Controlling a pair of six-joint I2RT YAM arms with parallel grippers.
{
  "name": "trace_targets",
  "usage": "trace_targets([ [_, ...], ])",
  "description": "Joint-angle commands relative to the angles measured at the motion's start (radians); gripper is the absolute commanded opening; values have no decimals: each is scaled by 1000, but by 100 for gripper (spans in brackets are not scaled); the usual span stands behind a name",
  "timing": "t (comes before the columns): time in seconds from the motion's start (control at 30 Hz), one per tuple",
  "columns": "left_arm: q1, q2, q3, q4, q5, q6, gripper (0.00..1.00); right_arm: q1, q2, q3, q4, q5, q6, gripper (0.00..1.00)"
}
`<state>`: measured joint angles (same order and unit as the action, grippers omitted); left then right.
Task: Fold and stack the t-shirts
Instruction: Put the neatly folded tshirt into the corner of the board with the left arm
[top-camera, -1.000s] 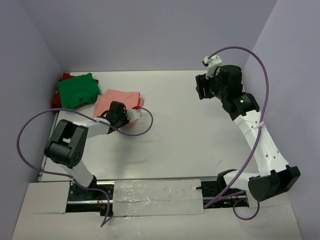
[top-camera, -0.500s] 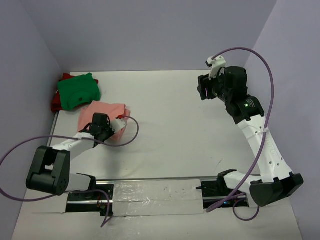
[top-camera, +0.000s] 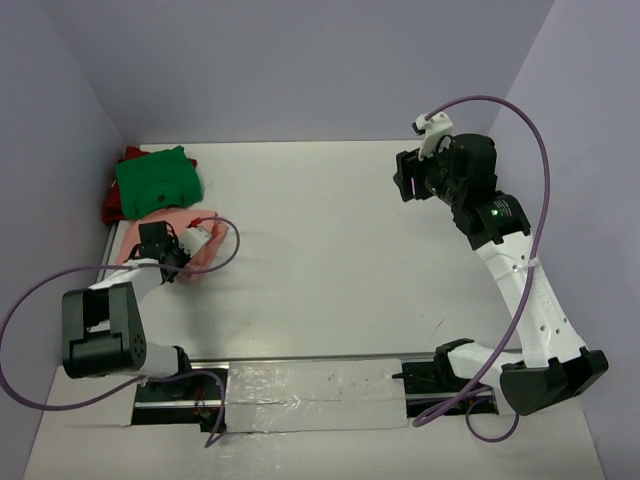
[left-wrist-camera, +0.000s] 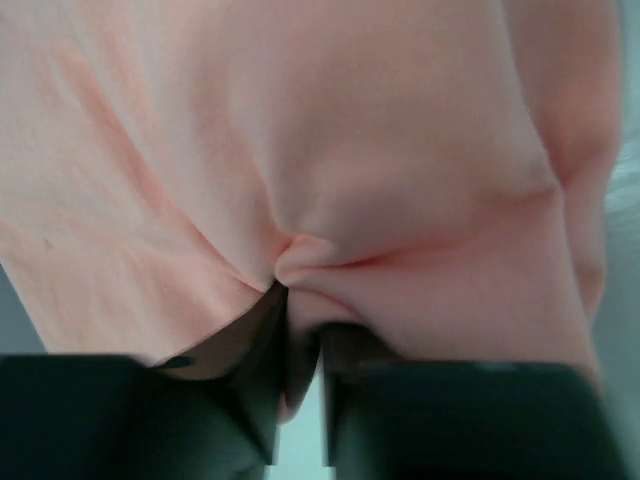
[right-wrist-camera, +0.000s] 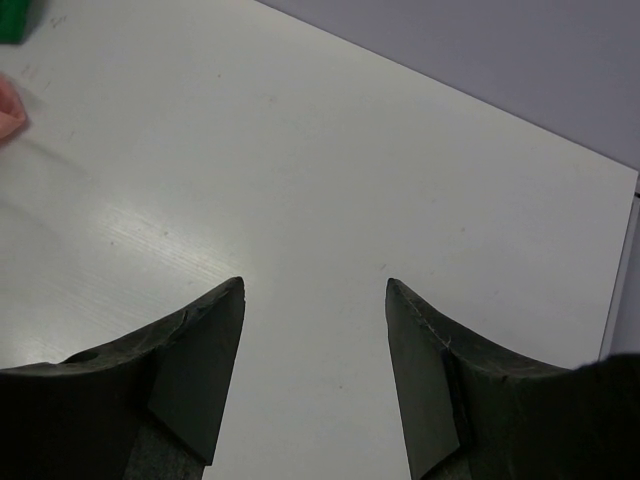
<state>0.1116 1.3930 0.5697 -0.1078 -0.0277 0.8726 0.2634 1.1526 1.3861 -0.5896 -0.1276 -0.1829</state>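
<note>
The salmon-pink t-shirt (top-camera: 204, 243) lies bunched at the table's left side, just in front of the green t-shirt (top-camera: 155, 180), which rests on the red t-shirt (top-camera: 111, 206). My left gripper (top-camera: 166, 243) sits on the pink cloth. In the left wrist view the pink t-shirt (left-wrist-camera: 300, 130) fills the frame, and a fold of it is pinched between the nearly closed jaws of the left gripper (left-wrist-camera: 300, 335). My right gripper (top-camera: 406, 186) hangs open over the back right of the table, and the right gripper (right-wrist-camera: 315, 290) holds nothing. Slivers of pink (right-wrist-camera: 8, 112) and green (right-wrist-camera: 10, 20) show at that view's left edge.
The left wall (top-camera: 60, 200) stands close beside the shirts. A purple cable (top-camera: 215, 255) loops from the left wrist over the pink cloth, and another arcs above the right arm (top-camera: 520, 130). A silver taped strip (top-camera: 310, 385) runs along the table's near edge.
The left gripper has dragged the pink t-shirt left across the table, toward the left wall and the front of the green shirt. The right arm has hardly moved.
</note>
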Motion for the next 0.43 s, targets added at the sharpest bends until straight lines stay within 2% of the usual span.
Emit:
trace_targets([
  [0.0, 36, 38, 38, 2, 38, 17, 32, -7, -1, -4, 13, -11, 19, 66],
  [0.07, 37, 38, 62, -20, 63, -10, 57, -6, 15, -10, 14, -15, 13, 67],
  [0.13, 37, 15, 102, -72, 127, -36, 88, -7, 22, -21, 30, -7, 17, 68],
  [0.17, 37, 2, 113, -85, 149, -65, 99, -6, 22, -18, 28, -9, 17, 68],
  [0.27, 39, -58, 179, -150, 262, -170, 99, -6, -22, -53, 80, 26, 8, 69],
  [0.4, 37, -175, 219, -122, 377, -363, 99, -7, -63, -78, 134, 88, 39, 69],
])
